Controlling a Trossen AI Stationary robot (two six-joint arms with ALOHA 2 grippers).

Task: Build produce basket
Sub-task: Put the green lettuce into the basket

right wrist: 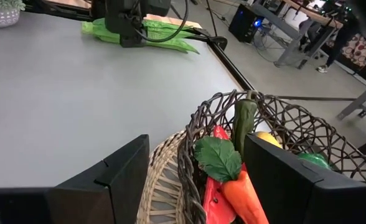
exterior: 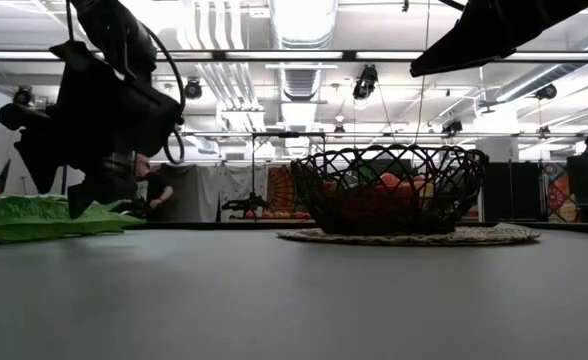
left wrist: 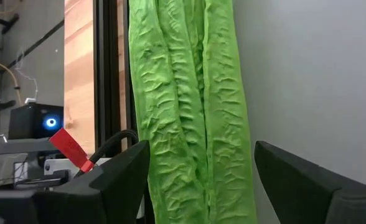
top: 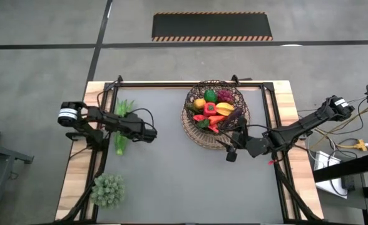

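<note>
Beans (left wrist: 192,112) lie flat on the surface (top: 171,162) at its left edge, well apart from the basket (top: 216,94). Your left gripper (left wrist: 201,180) hangs over them, fingers spread to either side of the bundle. Expect light, soft, crinkled pods that flex; pinch across the bundle's middle. Right gripper (right wrist: 195,180) waits spread at the basket rim.

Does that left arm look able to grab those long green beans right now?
Probably yes. The left gripper hangs just above the green beans with its fingers open on either side, and nothing lies between the gripper and the beans.
</note>
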